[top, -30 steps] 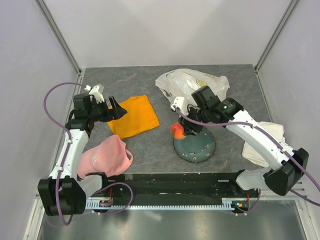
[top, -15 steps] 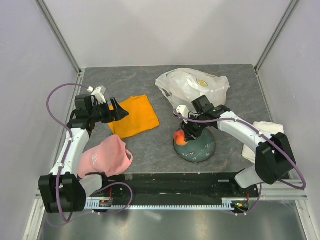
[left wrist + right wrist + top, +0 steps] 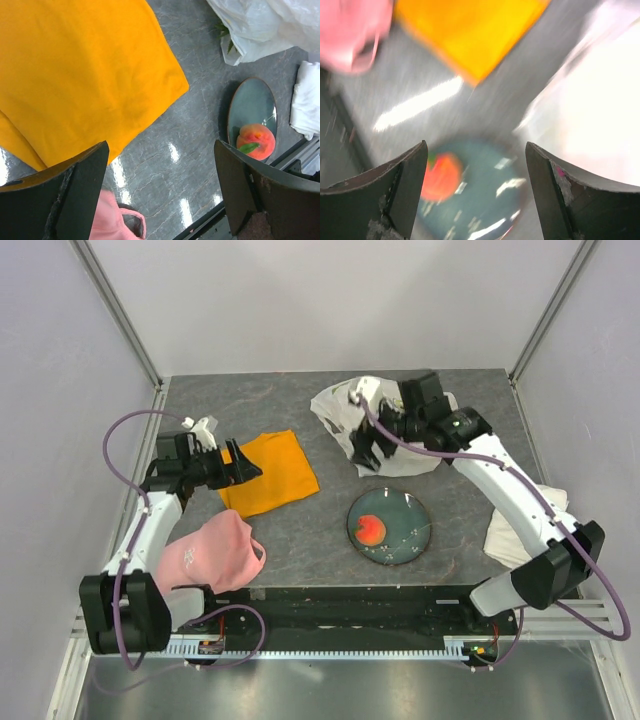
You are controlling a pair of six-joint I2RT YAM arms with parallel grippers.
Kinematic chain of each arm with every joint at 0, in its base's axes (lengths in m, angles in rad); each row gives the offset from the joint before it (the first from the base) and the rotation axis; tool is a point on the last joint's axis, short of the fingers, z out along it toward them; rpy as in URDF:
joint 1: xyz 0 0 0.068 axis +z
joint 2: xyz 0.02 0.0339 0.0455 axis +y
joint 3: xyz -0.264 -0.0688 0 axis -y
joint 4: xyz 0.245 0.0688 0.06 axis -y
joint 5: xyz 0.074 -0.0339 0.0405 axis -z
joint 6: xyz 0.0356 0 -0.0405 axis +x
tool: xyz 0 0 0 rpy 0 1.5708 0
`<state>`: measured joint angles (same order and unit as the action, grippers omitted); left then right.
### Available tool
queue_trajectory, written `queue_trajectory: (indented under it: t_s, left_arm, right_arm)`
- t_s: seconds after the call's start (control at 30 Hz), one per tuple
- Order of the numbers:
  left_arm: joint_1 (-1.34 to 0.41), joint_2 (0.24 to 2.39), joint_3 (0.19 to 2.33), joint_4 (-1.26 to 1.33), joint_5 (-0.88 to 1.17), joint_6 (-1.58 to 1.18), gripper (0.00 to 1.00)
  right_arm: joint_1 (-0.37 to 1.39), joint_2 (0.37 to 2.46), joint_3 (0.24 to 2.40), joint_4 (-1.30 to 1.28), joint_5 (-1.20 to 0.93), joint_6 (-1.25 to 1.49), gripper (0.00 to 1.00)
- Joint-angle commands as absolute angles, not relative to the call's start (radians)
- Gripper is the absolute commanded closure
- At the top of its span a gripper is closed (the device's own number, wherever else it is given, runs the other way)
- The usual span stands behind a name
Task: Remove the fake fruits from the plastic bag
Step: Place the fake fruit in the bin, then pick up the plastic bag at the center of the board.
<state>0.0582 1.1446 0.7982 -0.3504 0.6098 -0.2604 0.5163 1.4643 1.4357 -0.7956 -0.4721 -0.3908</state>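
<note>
A peach (image 3: pixel 371 530) lies on the left part of a dark green plate (image 3: pixel 410 528), free of both grippers. The plastic bag (image 3: pixel 400 410) lies crumpled behind the plate; green leaves of another fake fruit peek out of its opening. My right gripper (image 3: pixel 368 452) is open and empty at the bag's front edge, above the table. Its blurred wrist view shows the peach (image 3: pixel 441 176), the plate (image 3: pixel 495 200) and the bag (image 3: pixel 590 115) below its open gripper (image 3: pixel 476 150). My left gripper (image 3: pixel 245 465) is open and empty over the orange cloth (image 3: pixel 268 472); it (image 3: pixel 161 150) sees the peach (image 3: pixel 256 141) and bag (image 3: pixel 265 25).
A pink cloth cap (image 3: pixel 212 552) lies at the front left. A folded white towel (image 3: pixel 520 530) lies at the right edge. The orange cloth (image 3: pixel 85 75) fills much of the left wrist view. White walls close in the table.
My right gripper let go of the peach on the plate, then lifted and moved back to the bag's front edge. The left arm has hardly moved.
</note>
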Motion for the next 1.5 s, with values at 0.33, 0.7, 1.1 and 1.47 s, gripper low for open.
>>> queue_trajectory:
  t_s: [0.33,0.7,1.1,1.47]
  left_arm:
    - [0.052,1.174,0.942,-0.356,0.624,-0.293,0.08]
    - [0.058,1.019,0.847,-0.374,0.589,-0.264,0.08]
    - [0.074,1.006,0.833,-0.367,0.589,-0.267,0.08]
    - [0.084,0.999,0.815,-0.354,0.588,-0.273,0.08]
  right_arm:
    - [0.747,1.964,1.735,-0.275,0.169,-0.521,0.32]
    - [0.742,2.206,1.867,-0.365,0.425,-0.638,0.35]
    - [0.726,2.361,1.948,-0.486,0.583,-0.707,0.35]
    - [0.721,2.305,2.068,-0.567,0.510,-0.667,0.86]
